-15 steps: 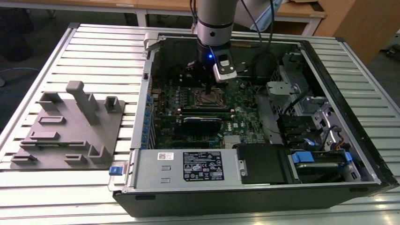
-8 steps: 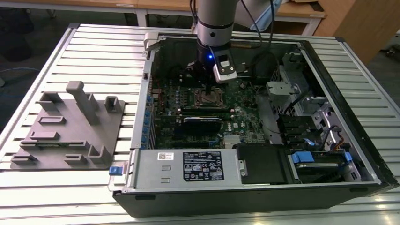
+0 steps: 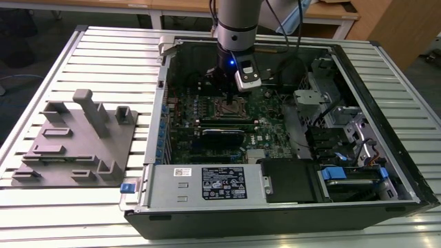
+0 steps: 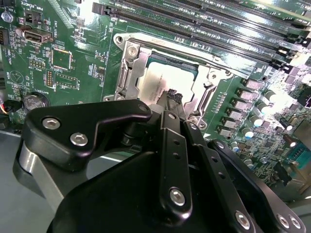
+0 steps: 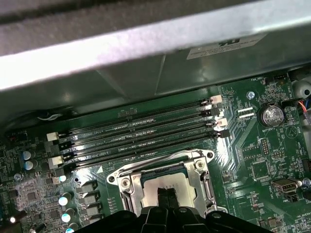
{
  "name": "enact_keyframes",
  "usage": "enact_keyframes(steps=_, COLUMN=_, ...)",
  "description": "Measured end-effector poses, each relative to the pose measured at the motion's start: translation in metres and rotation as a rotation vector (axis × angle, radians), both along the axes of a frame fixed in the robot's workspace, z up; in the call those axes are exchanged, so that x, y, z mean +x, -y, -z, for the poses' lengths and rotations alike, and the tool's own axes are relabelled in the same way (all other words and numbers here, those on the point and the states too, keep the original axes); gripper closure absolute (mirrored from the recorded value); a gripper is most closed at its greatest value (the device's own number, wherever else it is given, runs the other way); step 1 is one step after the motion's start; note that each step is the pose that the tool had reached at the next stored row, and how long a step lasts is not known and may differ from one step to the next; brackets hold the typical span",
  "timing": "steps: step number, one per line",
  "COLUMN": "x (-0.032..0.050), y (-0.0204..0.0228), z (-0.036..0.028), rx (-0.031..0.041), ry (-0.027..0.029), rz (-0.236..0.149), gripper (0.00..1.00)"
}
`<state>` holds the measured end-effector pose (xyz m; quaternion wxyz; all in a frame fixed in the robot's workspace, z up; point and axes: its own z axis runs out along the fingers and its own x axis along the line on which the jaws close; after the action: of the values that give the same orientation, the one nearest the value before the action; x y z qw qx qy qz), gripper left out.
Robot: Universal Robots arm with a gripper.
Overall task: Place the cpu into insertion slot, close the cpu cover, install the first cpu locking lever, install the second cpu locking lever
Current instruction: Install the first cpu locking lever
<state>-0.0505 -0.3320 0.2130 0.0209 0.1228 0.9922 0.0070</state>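
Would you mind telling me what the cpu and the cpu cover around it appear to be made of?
The cpu looks like dull, matte silver-grey metal with a soft, even sheen. The cpu cover seems to be brighter stamped sheet metal, showing shiny highlights and bent edges. Both are judged from looks only.

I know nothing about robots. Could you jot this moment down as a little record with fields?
Place: open dark desktop computer case lying on a slatted metal table
Board: green motherboard
Chip: small silver-grey square cpu seated in the metal-framed insertion slot
Cover: silvery metal cpu cover lying around the chip
Gripper: black gripper, fingertips together, right above the chip
Beside the case: grey plastic fixture
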Motion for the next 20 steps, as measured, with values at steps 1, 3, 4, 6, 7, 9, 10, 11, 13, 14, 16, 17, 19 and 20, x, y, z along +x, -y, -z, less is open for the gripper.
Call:
enact_keyframes(steps=1, x=0.0, y=0.0, z=0.0, rx=-0.0001, ry=0.0, rz=0.0, gripper=0.89)
enact_keyframes(steps=3, x=0.0, y=0.0, z=0.0, rx=0.0, ry=0.0, rz=0.0, gripper=0.89)
enact_keyframes(steps=4, x=0.0, y=0.0, z=-0.0007, rx=0.0, ry=-0.0001, rz=0.0, gripper=0.89)
enact_keyframes(steps=6, x=0.0, y=0.0, z=-0.0016, rx=-0.0001, ry=-0.0001, rz=0.0, gripper=0.89)
enact_keyframes(steps=7, x=0.0, y=0.0, z=-0.0018, rx=-0.0002, ry=-0.0001, rz=0.0, gripper=0.89)
enact_keyframes(steps=9, x=0.0, y=0.0001, z=-0.0026, rx=-0.0004, ry=-0.0002, rz=0.0, gripper=0.89)
enact_keyframes(steps=10, x=0.0, y=0.0, z=-0.0029, rx=-0.0001, ry=-0.0001, rz=0.0, gripper=0.89)
enact_keyframes(steps=11, x=0.0, y=0.0, z=-0.0031, rx=-0.0001, ry=0.0, rz=0.0, gripper=0.89)
enact_keyframes(steps=13, x=0.0, y=0.0, z=-0.0031, rx=0.0002, ry=0.0001, rz=0.0, gripper=0.89)
enact_keyframes(steps=14, x=0.0, y=0.0, z=-0.0031, rx=0.0001, ry=0.0001, rz=0.0, gripper=0.89)
enact_keyframes(steps=16, x=0.0, y=0.0, z=-0.0032, rx=0.0, ry=0.0, rz=0.0, gripper=0.89)
enact_keyframes(steps=17, x=0.0003, y=0.0, z=-0.0032, rx=-0.0001, ry=-0.0001, rz=-0.001, gripper=0.89)
enact_keyframes(steps=19, x=0.0009, y=0.0, z=-0.0032, rx=0.0001, ry=-0.0001, rz=-0.007, gripper=0.89)
enact_keyframes(steps=20, x=0.001, y=0.0, z=-0.0032, rx=0.0002, ry=-0.0001, rz=-0.012, gripper=0.89)
